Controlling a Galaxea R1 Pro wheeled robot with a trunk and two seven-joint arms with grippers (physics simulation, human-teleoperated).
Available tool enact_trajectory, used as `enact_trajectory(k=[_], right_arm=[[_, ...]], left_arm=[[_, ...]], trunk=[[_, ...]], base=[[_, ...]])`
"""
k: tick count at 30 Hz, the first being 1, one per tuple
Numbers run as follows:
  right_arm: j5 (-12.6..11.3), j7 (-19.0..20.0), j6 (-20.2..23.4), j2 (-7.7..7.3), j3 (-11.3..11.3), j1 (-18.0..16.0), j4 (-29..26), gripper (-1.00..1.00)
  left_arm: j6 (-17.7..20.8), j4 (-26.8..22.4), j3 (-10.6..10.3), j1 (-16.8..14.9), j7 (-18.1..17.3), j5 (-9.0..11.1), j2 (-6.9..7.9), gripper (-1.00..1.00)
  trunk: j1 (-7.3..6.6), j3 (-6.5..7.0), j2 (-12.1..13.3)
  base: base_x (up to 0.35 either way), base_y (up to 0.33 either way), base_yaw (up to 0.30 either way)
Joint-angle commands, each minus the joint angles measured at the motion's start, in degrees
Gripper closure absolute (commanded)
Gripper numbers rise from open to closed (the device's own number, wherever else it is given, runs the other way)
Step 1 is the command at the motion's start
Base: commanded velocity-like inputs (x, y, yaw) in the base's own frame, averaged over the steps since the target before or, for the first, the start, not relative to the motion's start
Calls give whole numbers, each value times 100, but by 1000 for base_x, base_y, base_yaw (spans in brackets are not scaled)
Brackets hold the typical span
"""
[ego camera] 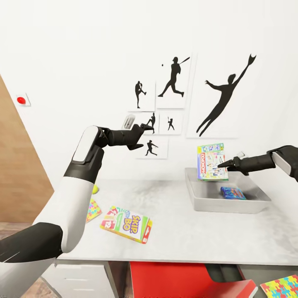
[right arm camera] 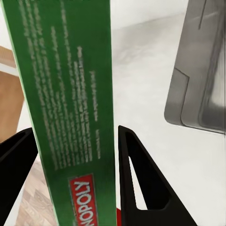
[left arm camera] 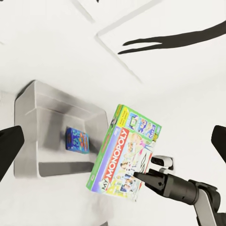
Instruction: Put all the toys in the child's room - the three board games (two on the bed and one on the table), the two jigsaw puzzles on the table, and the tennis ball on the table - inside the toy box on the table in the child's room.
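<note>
Grey table; right gripper clamps Monopoly box above toy box

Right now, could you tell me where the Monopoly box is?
In the head view, the Monopoly box is at the right, held upright in the right pincer above the grey toy box.

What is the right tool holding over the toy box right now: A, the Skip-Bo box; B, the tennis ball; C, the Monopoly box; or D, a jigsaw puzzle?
C: the right tool is clamped on the green Monopoly box, held on edge above the grey toy box, while the Skip-Bo box lies on the table.
</note>
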Motion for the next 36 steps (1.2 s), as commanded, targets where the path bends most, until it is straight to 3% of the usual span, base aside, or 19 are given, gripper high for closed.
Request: enact_trajectory(k=[1, 9, 11, 17, 36], right_arm=[[-28, 46, 40, -17, 26, -10, -1, 100], [-34, 49, 57, -66, 24, -27, 1, 100], [-34, 43, 62, -63, 25, -32, 1, 100], [-35, 39, 65, -38, 18, -37, -3, 100], [-37, 44, 83, 14, 14, -301, 0, 100]], left_arm=[[0, 2, 1, -21, 61, 57, -3, -100], [1, 47, -1, -153, 65, 104, -13, -100], [1, 117, -3, -355, 77, 293, -14, -100], [1, 204, -8, -660, 308, 596, -15, -100], [-111, 199, -9, -1087, 929, 768, -54, -100]], trunk=[[2, -19, -9], [2, -92, -9], [2, -110, -9], [2, -166, -9], [2, -345, -9]], base=[[0, 0, 0], [0, 0, 0], [0, 0, 0], [0, 0, 0], [0, 0, 0]])
